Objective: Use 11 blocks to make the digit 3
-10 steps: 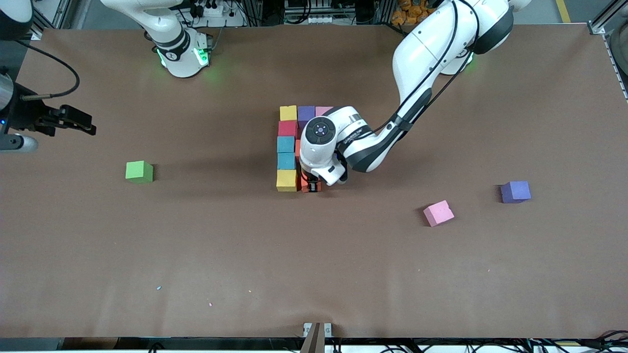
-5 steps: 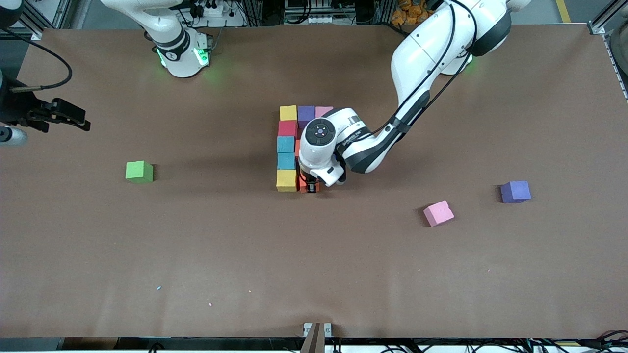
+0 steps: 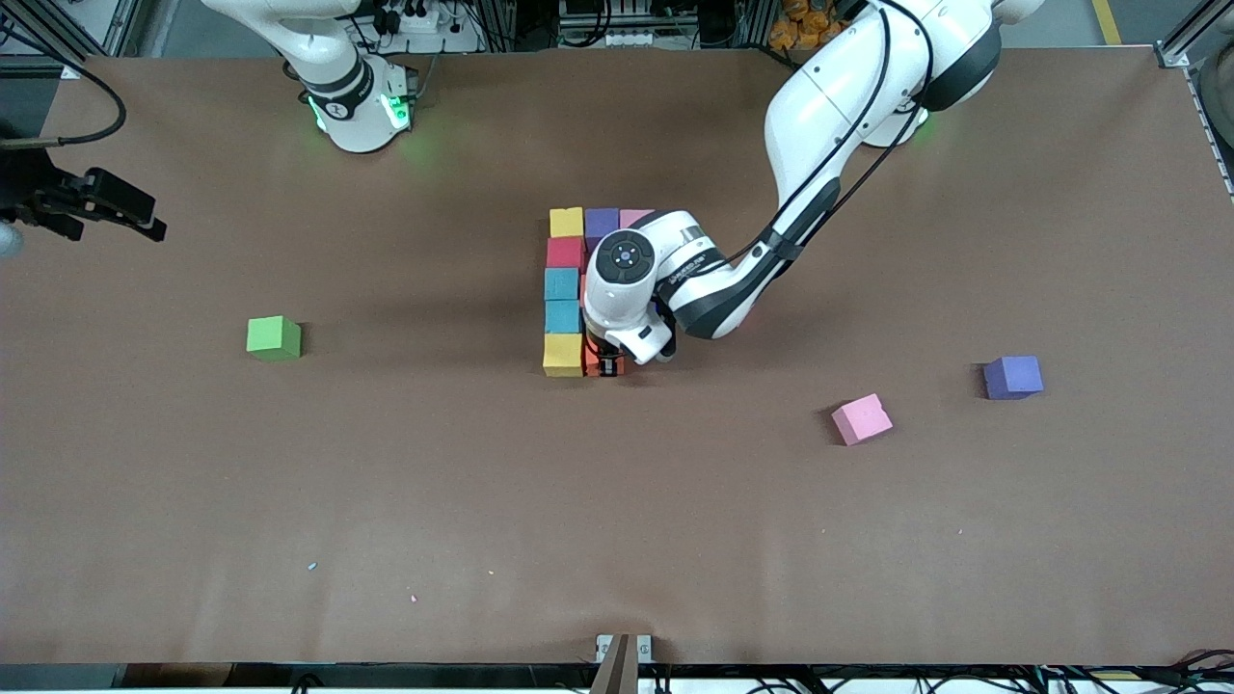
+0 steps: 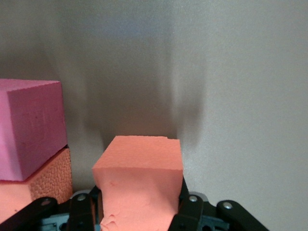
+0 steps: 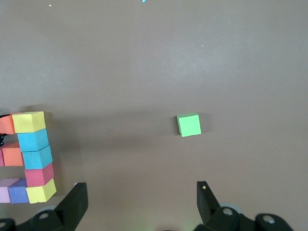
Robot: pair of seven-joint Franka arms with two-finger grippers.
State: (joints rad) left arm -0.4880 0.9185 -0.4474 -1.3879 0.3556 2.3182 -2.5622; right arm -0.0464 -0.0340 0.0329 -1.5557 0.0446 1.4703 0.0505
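Right pincer (image 3: 145, 220) withdrawn higher; left pincer (image 3: 609, 365) clamping square-set orange block (image 4: 140, 185).

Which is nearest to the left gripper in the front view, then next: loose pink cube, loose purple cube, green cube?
From the left gripper, shut on the orange block:
1. Loose pink cube, toward the left arm's end, nearer the camera.
2. Green cube, toward the right arm's end.
3. Loose purple cube, farthest, toward the left arm's end.
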